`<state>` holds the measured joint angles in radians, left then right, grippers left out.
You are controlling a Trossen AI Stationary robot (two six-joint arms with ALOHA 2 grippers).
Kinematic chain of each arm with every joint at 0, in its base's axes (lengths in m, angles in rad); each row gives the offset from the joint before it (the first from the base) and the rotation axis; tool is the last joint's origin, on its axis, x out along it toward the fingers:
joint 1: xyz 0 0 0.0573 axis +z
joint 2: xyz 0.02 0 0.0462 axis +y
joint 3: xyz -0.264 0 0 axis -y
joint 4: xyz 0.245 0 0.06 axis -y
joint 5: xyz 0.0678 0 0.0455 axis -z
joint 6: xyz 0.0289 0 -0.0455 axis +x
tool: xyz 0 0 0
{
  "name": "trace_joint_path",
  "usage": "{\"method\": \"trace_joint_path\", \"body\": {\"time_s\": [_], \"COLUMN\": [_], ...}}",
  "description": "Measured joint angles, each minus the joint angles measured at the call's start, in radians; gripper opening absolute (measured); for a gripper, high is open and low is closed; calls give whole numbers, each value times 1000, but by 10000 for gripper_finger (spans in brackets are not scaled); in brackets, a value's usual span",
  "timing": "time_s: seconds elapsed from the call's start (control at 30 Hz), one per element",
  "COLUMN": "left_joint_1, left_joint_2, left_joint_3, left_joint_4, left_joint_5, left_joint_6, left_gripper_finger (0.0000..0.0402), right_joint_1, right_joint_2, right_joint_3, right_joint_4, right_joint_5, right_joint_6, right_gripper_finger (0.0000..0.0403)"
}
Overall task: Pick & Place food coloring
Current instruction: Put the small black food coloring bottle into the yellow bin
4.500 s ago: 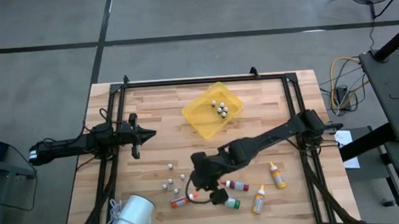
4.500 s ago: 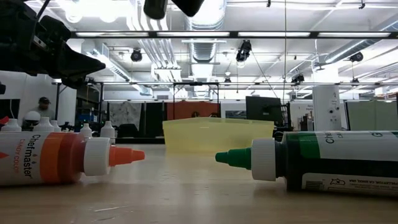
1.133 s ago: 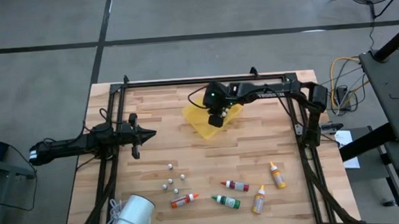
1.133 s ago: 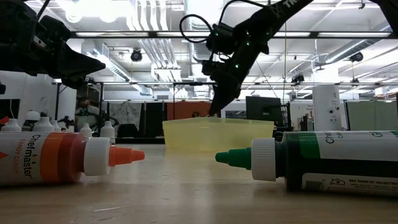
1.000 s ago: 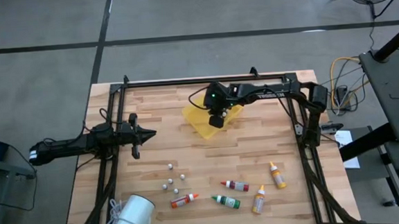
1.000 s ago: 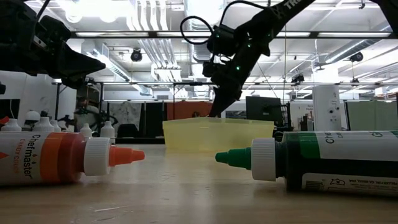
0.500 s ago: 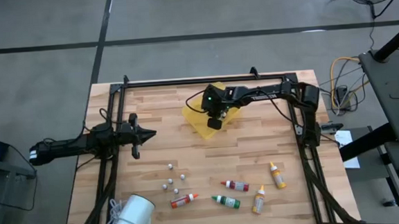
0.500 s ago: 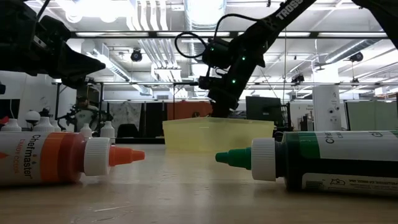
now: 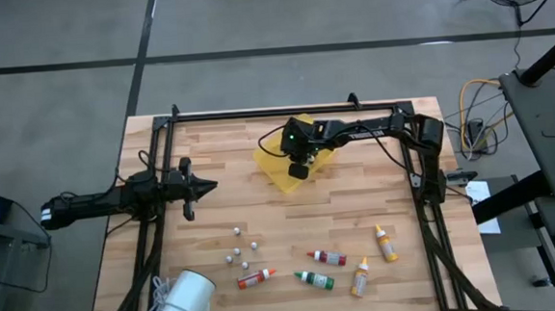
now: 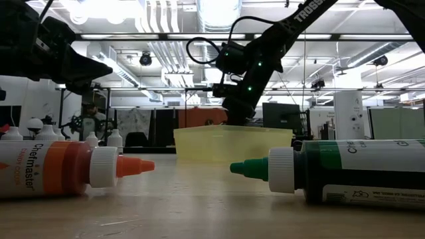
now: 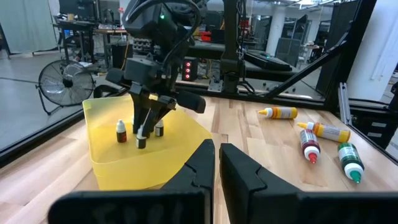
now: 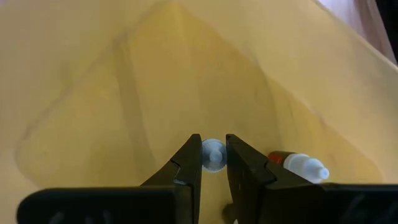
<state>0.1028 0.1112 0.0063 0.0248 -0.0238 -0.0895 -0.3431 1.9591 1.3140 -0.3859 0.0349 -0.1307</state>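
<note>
Right fingers nipped on small white-capped bottle inside yellow tray (left fingers nearly closed, empty)

Even overhead lighting, soft shadows. Low view: ceiling lights blown out, near bottles slightly soft. Right wrist view blurry close-up.

Premises: an industrial lab or workshop hall. Evidence: exposed ceiling ducts with strip lighting, a polished concrete floor, a pedestal fan and equipment racks beyond the left jaws, and a framed butcher-block table.
</note>
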Motion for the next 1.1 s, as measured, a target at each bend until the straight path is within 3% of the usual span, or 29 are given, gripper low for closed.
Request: {"method": "trace_joint_path", "body": {"time_s": [0.7,1.1], "left_joint_1": [0,-1], "left_joint_2": [0,0], "left_joint_3": [0,0], "left_joint_4": [0,0], "left_joint_5": [0,0], "left_joint_6": [0,0], "left_gripper_finger": [0,0], "right_joint_1": [-2,-2], "right_joint_2": [6,6], "right_joint_3": [-11,-11], "right_joint_4": [26,26], "right_joint_5": [-5,-6], "right_joint_6": [26,34], "right_gripper_finger": [49,84]}}
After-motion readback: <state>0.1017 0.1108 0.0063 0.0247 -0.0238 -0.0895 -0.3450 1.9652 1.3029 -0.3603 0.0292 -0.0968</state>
